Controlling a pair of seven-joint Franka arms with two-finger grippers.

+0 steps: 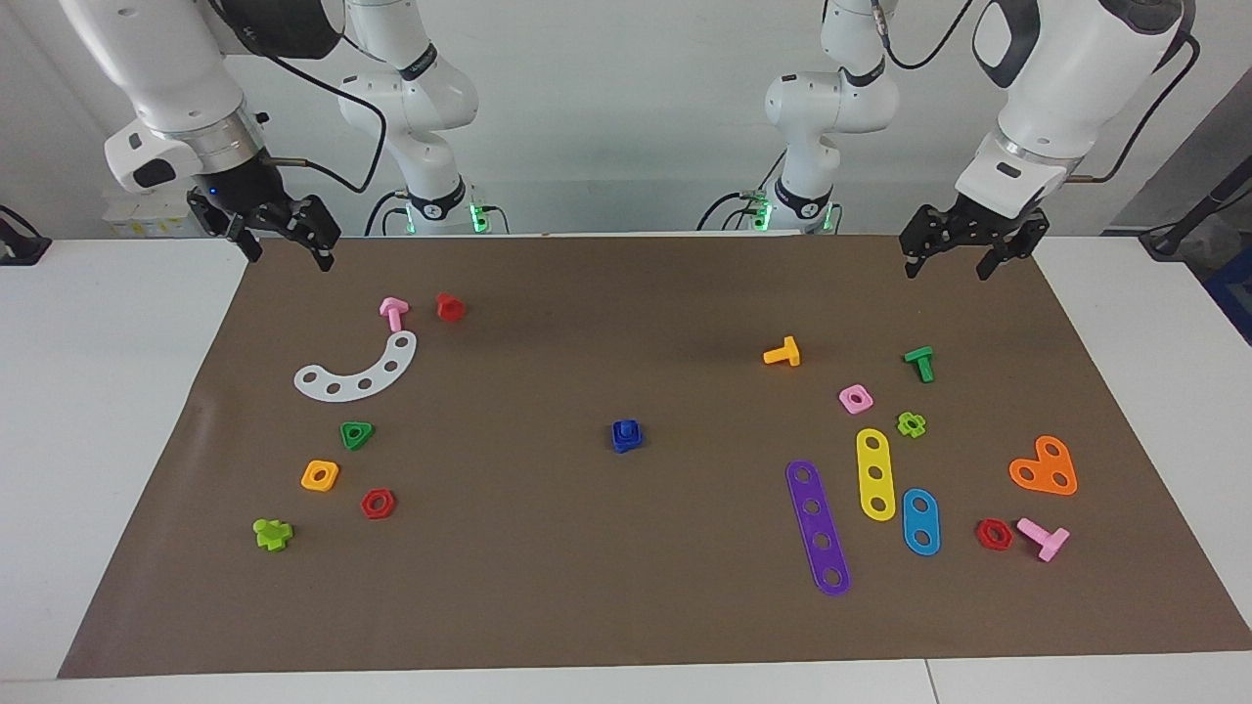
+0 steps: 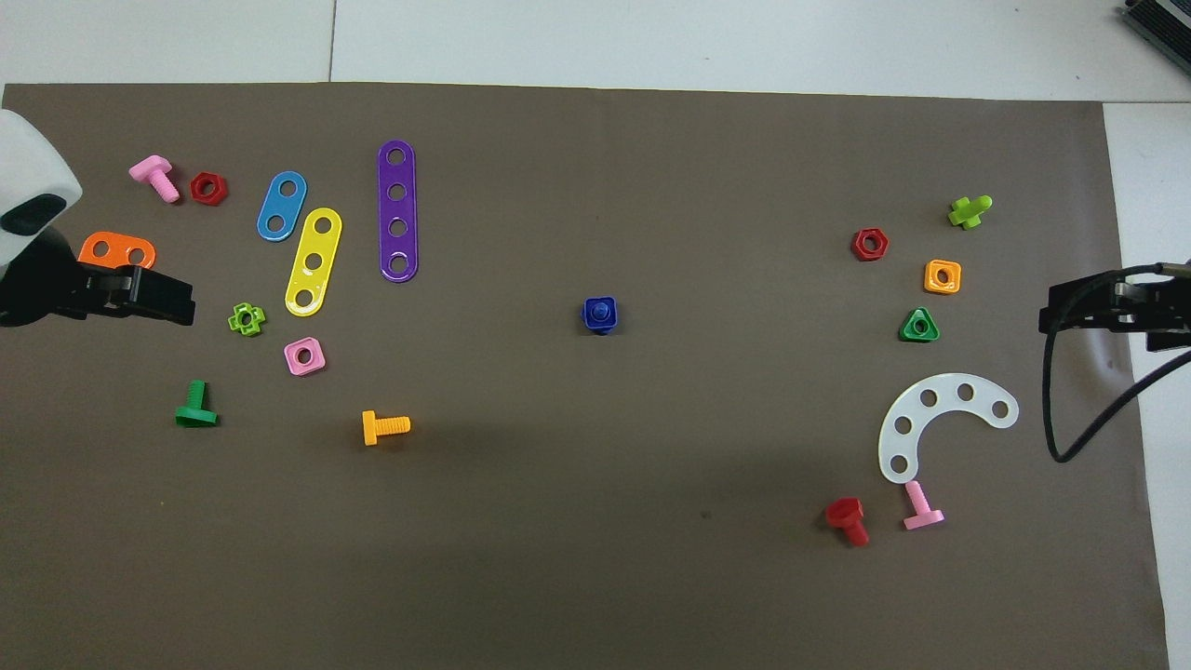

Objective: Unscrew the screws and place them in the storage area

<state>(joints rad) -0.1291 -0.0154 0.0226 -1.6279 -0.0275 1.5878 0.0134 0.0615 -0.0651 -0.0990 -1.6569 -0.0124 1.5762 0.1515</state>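
Observation:
A small dark-blue screw (image 1: pixel 626 435) stands in the middle of the brown mat (image 1: pixel 626 587), its stub pointing up from a squarish dark-blue base (image 2: pixel 599 314). Both grippers hang in the air well away from it. My left gripper (image 1: pixel 947 266) is open and holds nothing, over about the middle of the mat's side at the left arm's end; in the overhead view this left gripper (image 2: pixel 177 302) covers part of an orange plate. My right gripper (image 1: pixel 291 256) is open and holds nothing, over about the middle of the mat's edge at the right arm's end. The storage area is out of view.
Toward the left arm's end lie purple (image 1: pixel 818 528), yellow (image 1: pixel 875 474) and light-blue (image 1: pixel 920 521) strips, an orange heart plate (image 1: pixel 1045 466), nuts and loose bolts. Toward the right arm's end lie a white curved plate (image 1: pixel 358 370), several nuts and pink (image 1: pixel 393 313) and red (image 1: pixel 449 307) bolts.

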